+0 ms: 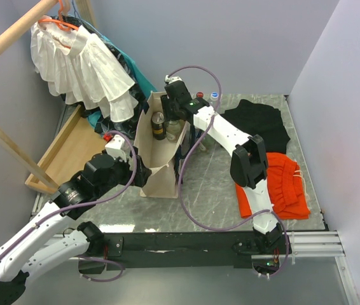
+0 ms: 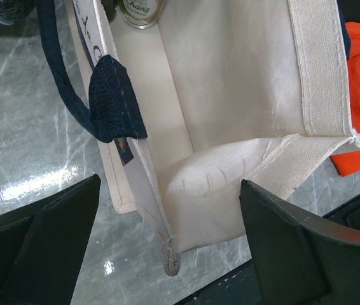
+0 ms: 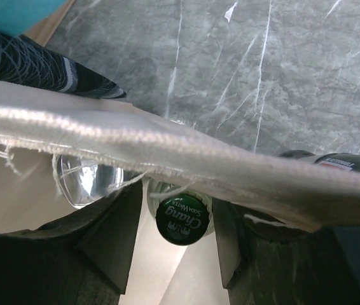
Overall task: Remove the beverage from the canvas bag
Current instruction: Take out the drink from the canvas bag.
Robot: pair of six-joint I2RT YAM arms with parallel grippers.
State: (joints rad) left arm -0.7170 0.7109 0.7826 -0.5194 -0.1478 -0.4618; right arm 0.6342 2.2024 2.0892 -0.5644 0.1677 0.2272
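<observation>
We are looking at 1 relation. The bottle [image 3: 180, 219] is standing upright inside the canvas bag [image 1: 161, 171], at its far end, with its green cap facing straight up at the right jaws. Its long axis is running vertically, at a slant to the wrist above it. The way out, as we are judging it, is straight up past the bag's rim, which is sagging across the wrist view just above the cap.

The right arm [image 1: 231, 136] is the nearer 1. It is reaching across the counter [image 1: 218, 197] from the near right, elbow bent, wrist dipping down into the bag's mouth. Its jaws are standing narrow, 1 on each side of the bottle's neck, and are still closing on it.

The left arm [image 1: 97, 178] is held up at the bag's near end. Its jaws are gaping wide, with the bag's near end between them, and we are seeing no contact. A dark metal can [image 3: 91, 181] is crowding the bottle's side.
</observation>
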